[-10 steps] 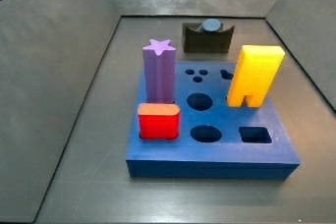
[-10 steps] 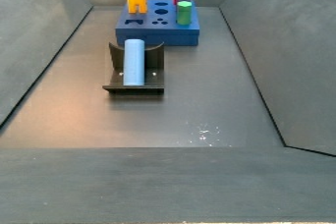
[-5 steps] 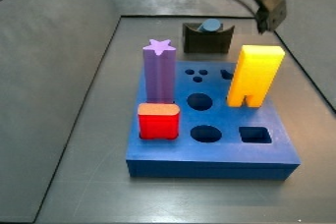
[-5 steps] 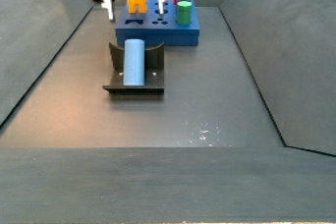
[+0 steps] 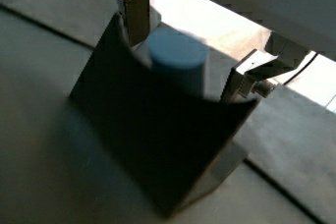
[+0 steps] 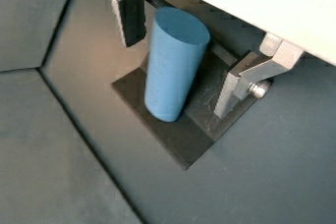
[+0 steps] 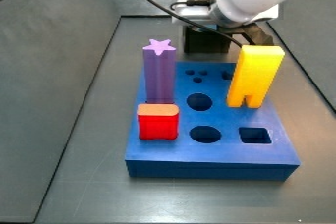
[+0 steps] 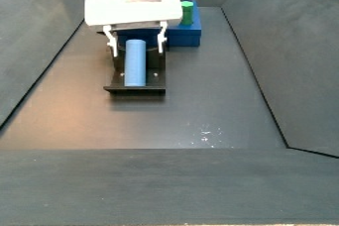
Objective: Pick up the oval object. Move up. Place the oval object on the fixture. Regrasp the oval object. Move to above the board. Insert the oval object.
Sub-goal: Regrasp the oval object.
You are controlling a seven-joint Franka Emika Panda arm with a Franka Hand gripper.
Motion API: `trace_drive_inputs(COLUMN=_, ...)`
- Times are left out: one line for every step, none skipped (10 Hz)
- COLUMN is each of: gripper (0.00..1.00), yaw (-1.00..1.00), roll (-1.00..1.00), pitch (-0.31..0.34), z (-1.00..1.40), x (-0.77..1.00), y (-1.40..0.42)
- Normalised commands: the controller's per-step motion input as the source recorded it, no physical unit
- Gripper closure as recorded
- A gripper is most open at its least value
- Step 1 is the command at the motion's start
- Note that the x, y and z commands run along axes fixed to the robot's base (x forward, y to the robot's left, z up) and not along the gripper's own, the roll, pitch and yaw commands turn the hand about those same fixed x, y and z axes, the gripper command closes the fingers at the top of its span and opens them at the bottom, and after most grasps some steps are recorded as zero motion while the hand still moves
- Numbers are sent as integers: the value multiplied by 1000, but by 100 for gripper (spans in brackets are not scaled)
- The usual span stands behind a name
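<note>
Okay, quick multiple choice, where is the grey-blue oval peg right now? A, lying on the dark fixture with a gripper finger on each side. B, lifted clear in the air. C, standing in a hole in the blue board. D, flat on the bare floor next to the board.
A: the oval object lies along the fixture, and the gripper sits low over it, its fingers flanking the peg with gaps showing, not clamped.

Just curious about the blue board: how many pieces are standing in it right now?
3 in this side view: purple star peg at the left, red block in front of it, yellow arch block at the right. The pincer may hide others.
</note>
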Motion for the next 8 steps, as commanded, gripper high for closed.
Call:
trace_drive_inputs(gripper=0, yaw=-88, roll=72, pitch=-36, z=-181, x=21, y=-13)
trace_drive_inputs(gripper=0, yaw=-80, roll=64, pitch=-33, z=-168, x=4, y=-14)
trace_drive_inputs(gripper=0, yaw=-77, roll=62, pitch=-31, z=-168, x=4, y=-14)
trace_drive_inputs(gripper=0, yaw=-73, roll=60, pitch=-28, z=-168, x=3, y=-13)
trace_drive_inputs(gripper=0, yaw=-69, roll=58, pitch=-26, z=-168, x=3, y=-12)
trace_drive_inputs(gripper=0, yaw=-68, roll=57, pitch=-25, z=-168, x=3, y=-11)
trace_drive_inputs(gripper=0, yaw=-67, roll=57, pitch=-25, z=-168, x=3, y=-11)
trace_drive_inputs(gripper=0, yaw=-67, roll=57, pitch=-25, z=-168, x=3, y=-11)
